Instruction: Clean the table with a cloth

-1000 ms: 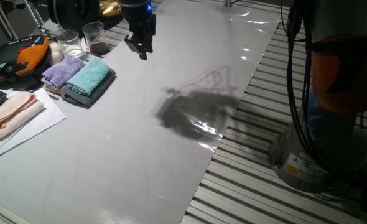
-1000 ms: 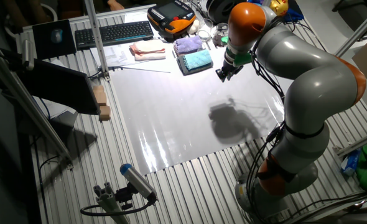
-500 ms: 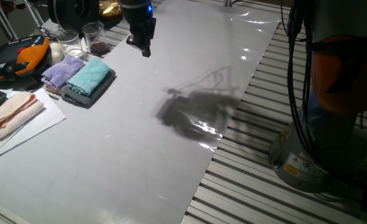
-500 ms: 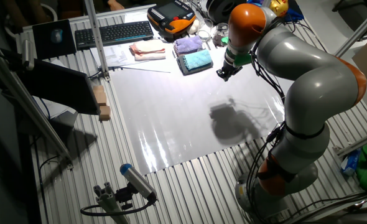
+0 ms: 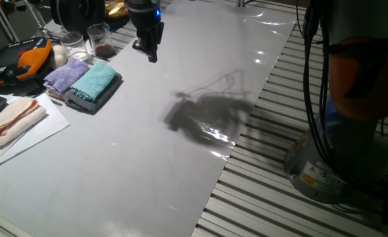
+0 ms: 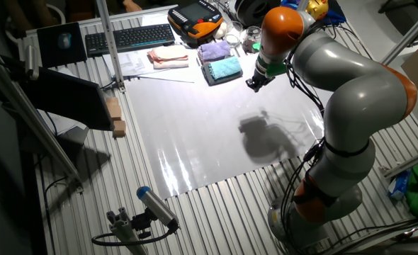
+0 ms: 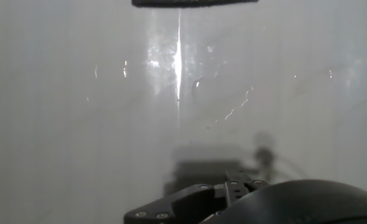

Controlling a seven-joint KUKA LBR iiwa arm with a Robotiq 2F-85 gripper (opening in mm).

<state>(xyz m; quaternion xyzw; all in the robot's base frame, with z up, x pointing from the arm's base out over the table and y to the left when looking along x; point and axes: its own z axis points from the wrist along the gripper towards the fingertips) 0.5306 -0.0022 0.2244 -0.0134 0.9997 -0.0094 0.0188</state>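
Note:
The teal cloth (image 5: pixel 94 80) lies folded on a dark grey cloth at the left back of the pale glossy table (image 5: pixel 148 151); it also shows in the other fixed view (image 6: pixel 225 68). My gripper (image 5: pixel 151 56) hangs well above the table, to the right of the cloth and apart from it. Its fingers look drawn together and hold nothing. In the other fixed view the gripper (image 6: pixel 251 85) sits just right of the cloth. The hand view shows only bare table (image 7: pixel 78 112) with glare; the cloth is out of that view.
A lilac cloth (image 5: pixel 66 74) lies left of the teal one. Two glasses (image 5: pixel 100 39) stand behind them. A pink cloth (image 5: pixel 10 118) on paper, an orange pendant (image 5: pixel 29 56) and a keyboard (image 6: pixel 130 37) sit at the left edge. Slatted metal borders the table.
The gripper has lowered slightly and shifted a little toward the back of the table. The cloths have not moved.

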